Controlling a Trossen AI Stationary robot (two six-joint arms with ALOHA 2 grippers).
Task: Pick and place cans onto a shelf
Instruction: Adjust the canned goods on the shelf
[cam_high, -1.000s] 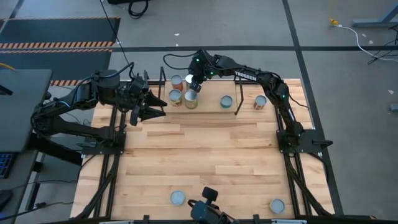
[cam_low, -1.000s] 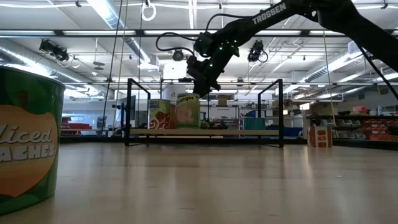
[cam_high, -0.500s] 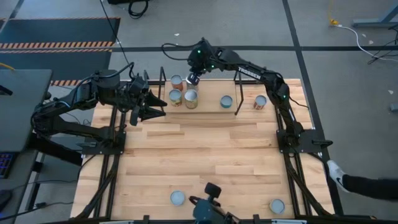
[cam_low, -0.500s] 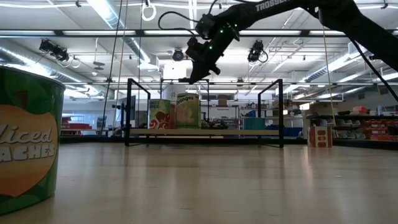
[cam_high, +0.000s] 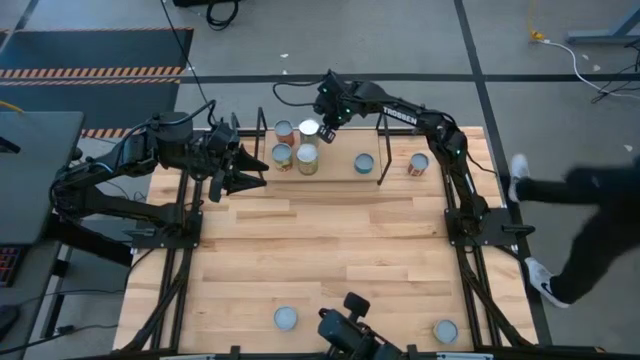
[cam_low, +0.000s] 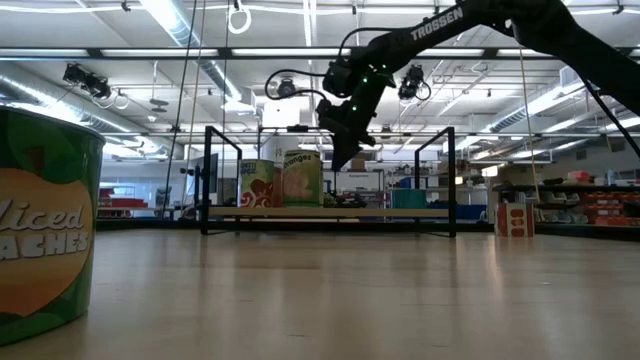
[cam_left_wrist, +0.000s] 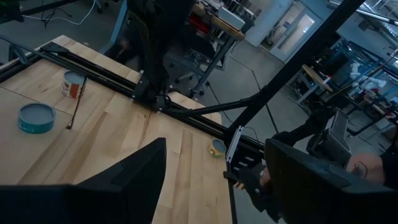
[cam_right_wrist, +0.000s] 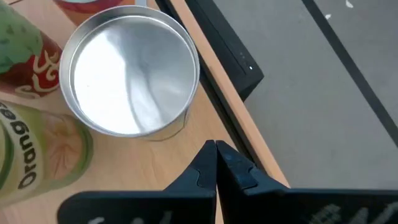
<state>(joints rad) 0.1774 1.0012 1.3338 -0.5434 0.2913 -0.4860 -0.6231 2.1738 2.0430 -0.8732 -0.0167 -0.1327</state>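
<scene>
Left gripper (cam_high: 252, 172) waits w/ jaws apart, empty, near shelf's (cam_high: 335, 172) left end. Right gripper (cam_high: 325, 131), closed & empty, hovers just above the cans (cam_high: 297, 146) clustered on the shelf; others remain on the tabletop (cam_high: 320, 250).

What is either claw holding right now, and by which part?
Nothing. The right claw is shut and empty above the shelf, near a silver-topped can. The left claw is open and empty.
</scene>
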